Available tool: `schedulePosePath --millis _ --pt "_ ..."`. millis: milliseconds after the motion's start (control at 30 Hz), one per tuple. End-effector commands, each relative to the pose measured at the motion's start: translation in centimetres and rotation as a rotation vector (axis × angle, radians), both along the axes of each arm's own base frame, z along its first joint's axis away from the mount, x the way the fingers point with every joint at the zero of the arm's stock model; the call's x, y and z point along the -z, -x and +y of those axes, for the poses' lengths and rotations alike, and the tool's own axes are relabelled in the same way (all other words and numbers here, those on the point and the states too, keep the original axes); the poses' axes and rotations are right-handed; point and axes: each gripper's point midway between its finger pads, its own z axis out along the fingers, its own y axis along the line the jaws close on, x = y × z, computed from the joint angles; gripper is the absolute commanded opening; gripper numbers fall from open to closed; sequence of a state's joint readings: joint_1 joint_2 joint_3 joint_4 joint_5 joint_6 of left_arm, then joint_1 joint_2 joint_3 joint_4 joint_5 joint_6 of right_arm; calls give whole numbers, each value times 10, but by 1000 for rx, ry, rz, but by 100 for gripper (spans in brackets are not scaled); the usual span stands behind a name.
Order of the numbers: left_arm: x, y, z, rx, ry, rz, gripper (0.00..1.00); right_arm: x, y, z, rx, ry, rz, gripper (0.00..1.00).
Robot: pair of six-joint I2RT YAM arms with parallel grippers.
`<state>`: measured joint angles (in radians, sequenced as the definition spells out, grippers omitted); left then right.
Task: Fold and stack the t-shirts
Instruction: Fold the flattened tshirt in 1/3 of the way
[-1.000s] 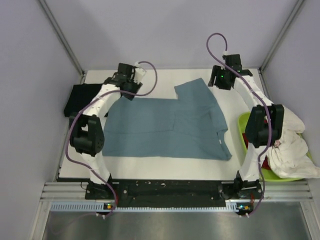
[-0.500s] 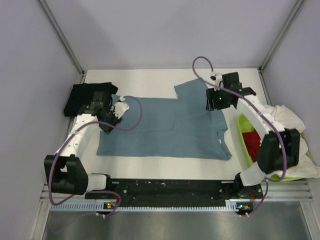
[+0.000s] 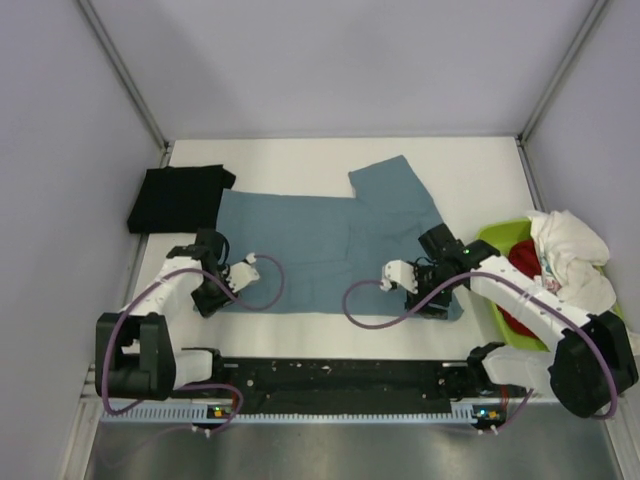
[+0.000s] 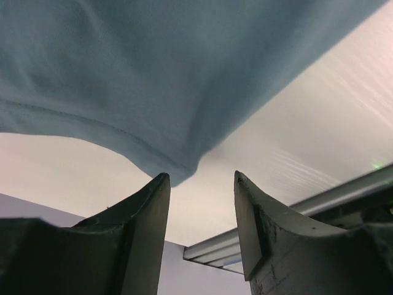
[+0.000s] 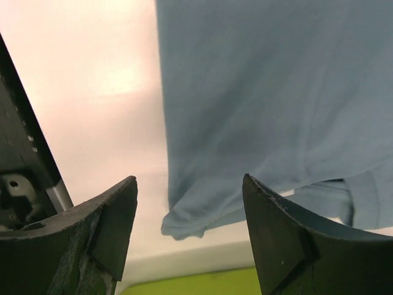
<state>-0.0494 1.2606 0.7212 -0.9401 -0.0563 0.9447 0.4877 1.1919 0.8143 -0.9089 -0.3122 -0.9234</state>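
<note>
A slate-blue t-shirt (image 3: 330, 245) lies spread flat in the middle of the white table (image 3: 470, 170). A folded black t-shirt (image 3: 178, 197) lies at the far left. My left gripper (image 3: 212, 300) is open at the blue shirt's near left corner (image 4: 178, 172), which sits just beyond its fingertips. My right gripper (image 3: 432, 303) is open at the shirt's near right corner (image 5: 184, 224), which lies between its fingers without touching them. White t-shirts (image 3: 570, 250) and a red one (image 3: 525, 265) are heaped in the bin.
A lime-green bin (image 3: 497, 238) stands at the right edge of the table and shows in the right wrist view (image 5: 202, 284). Purple cables loop from both wrists over the shirt's near edge. An aluminium rail (image 3: 340, 375) runs along the near edge.
Both arms have swung from the far side of the table to the near side. Each gripper now sits low at a near corner of the blue shirt. The shirt has not moved.
</note>
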Motion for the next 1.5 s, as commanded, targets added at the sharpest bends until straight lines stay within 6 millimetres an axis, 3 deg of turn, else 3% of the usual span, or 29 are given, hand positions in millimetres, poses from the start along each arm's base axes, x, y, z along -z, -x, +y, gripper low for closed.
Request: schedulePosePath --millis 0,200,267,400,433,500,600,700,867,1033,1100,1133,1200,1233,1267,1300,1400,1467 --pt "12 -19 13 28 -76 -108 51 19 11 -34 -125 192 -61 69" --pt "30 -26 13 28 -73 -158 46 41 -16 -42 -166 239 -253 65" --pt "32 -28 10 19 -59 -164 31 49 -24 -38 -212 230 -325 57" --pt "32 -28 9 13 -51 -169 0 62 -6 -50 -247 269 -258 44" --pt "31 -27 10 11 -54 -172 0 63 4 -52 -259 273 -214 37" --pt "27 -24 11 9 -63 -165 0 60 24 -57 -272 280 -125 14" --pt "20 -6 11 27 -62 -98 0 48 47 -66 -291 288 -61 0" --pt "14 25 8 75 -34 16 0 39 74 -90 -291 353 8 0" --pt "1 64 0 118 0 173 0 31 74 -90 -269 325 -47 0" --pt "-10 78 -13 149 32 221 0 32 77 -88 -318 332 -17 0" --pt "-8 79 -12 140 24 221 7 31 76 -88 -314 328 -32 7" --pt "-7 79 -10 140 16 226 21 30 76 -88 -316 325 -43 13" --pt "-8 79 -7 137 0 239 39 26 74 -88 -330 319 -63 39" --pt "-10 76 -5 137 -15 238 63 22 72 -85 -343 309 -77 58" --pt "-16 70 -3 135 -33 223 64 16 68 -81 -357 288 -114 85" --pt "-22 63 -2 126 -44 210 65 8 62 -75 -368 260 -159 99" --pt "-47 31 -8 116 -28 144 66 -36 25 -43 -322 120 -396 99" --pt "-67 -7 -21 91 27 41 66 -83 -10 -9 -200 -60 -566 99"
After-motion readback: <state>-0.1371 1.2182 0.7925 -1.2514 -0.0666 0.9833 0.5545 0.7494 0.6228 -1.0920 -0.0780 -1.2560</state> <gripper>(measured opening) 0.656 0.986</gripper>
